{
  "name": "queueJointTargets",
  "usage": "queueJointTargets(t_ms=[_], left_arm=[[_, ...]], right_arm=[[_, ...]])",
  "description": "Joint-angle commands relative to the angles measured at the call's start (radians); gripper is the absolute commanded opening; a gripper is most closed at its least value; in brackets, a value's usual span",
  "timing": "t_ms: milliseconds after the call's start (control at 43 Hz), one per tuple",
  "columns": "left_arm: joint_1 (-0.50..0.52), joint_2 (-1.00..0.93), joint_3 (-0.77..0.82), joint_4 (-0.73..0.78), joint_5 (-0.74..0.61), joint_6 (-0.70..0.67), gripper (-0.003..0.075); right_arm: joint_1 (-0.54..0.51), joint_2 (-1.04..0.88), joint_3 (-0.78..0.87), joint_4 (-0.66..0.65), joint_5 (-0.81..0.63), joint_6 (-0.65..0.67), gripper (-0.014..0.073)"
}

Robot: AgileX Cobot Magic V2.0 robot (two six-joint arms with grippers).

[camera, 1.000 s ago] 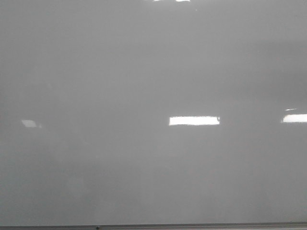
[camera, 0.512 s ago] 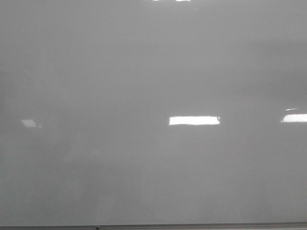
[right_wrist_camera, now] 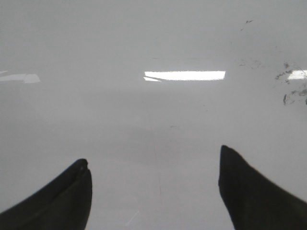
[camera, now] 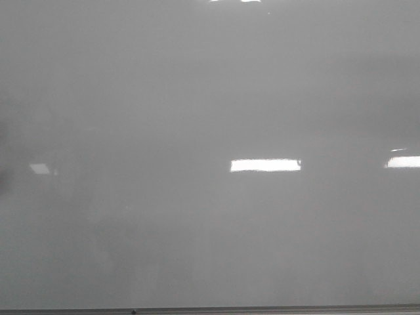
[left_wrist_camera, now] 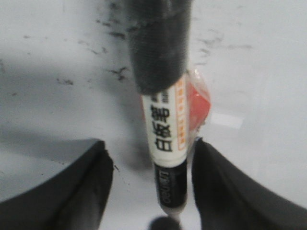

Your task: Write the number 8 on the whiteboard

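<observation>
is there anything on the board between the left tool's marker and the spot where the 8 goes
Nothing visible blocks it. In the front view the whiteboard is bare apart from light reflections, with no 8 drawn yet. The left tool has the marker between its fingers over the board, which shows only small dark specks and marks. The right tool is open and empty.

Marker (left_wrist_camera: 168, 139) label: Chinese characters "白板笔"; smaller print unreadable.

The whiteboard (camera: 197, 98) runs past the front view's top and side edges. In the left wrist view, a blurred marker (left_wrist_camera: 168, 143) is cut off at both ends, its tip unseen; its smaller print is unreadable. Both grippers' fingers run off the frames.
</observation>
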State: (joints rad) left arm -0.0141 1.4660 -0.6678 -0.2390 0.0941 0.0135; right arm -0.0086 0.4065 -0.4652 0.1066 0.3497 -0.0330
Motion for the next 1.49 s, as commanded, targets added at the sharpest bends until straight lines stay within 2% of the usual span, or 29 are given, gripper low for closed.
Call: queueJointTargets(t_ms=[0,140,302,395,581,698,814,977,1140,1326,1465], left_arm=[[-0.006,-0.028,-0.031,-0.007,-0.066,-0.003,0.0141],[-0.006,-0.040,-0.031,-0.007,-0.039,-0.003,-0.0013],[-0.006,-0.123,-0.031,0.016,0.084,-0.002,-0.0021],[-0.006,-0.187,-0.053,0.026,0.240,0.020,-0.0021],[-0.082,-0.211,-0.192,-0.024,0.727,0.258,-0.0021],[-0.175,-0.196,-0.264,-0.074,0.892,0.395,-0.0021],[-0.304,-0.191,-0.323,-0.077,1.009,0.555,-0.0021],[-0.483,-0.190,-0.372,-0.075,1.077,0.739,-0.0021],[-0.598,-0.190,-0.391,-0.073,1.099,0.789,-0.0021],[-0.644,-0.190,-0.392,-0.073,1.101,0.813,-0.0021],[-0.644,-0.190,-0.394,-0.073,1.101,0.813,-0.0021]], right_arm=[[0.000,0.013,-0.038,-0.005,-0.085,0.000,0.0572],[0.000,0.013,-0.038,-0.005,-0.085,0.000,0.0572],[0.000,0.013,-0.038,-0.005,-0.085,0.000,0.0572],[0.001,0.014,-0.038,-0.005,-0.074,0.000,0.0572],[0.003,0.057,-0.063,0.019,0.030,-0.001,0.0572],[0.008,0.125,-0.100,0.023,0.089,-0.025,0.0572],[0.050,0.216,-0.157,0.071,0.163,-0.132,0.0572],[0.172,0.367,-0.262,0.224,0.344,-0.374,0.0572],[0.324,0.546,-0.385,0.377,0.557,-0.635,0.0572],[0.514,0.737,-0.521,0.548,0.581,-0.837,0.0572],[0.630,0.864,-0.634,0.586,0.594,-0.873,0.0572]])
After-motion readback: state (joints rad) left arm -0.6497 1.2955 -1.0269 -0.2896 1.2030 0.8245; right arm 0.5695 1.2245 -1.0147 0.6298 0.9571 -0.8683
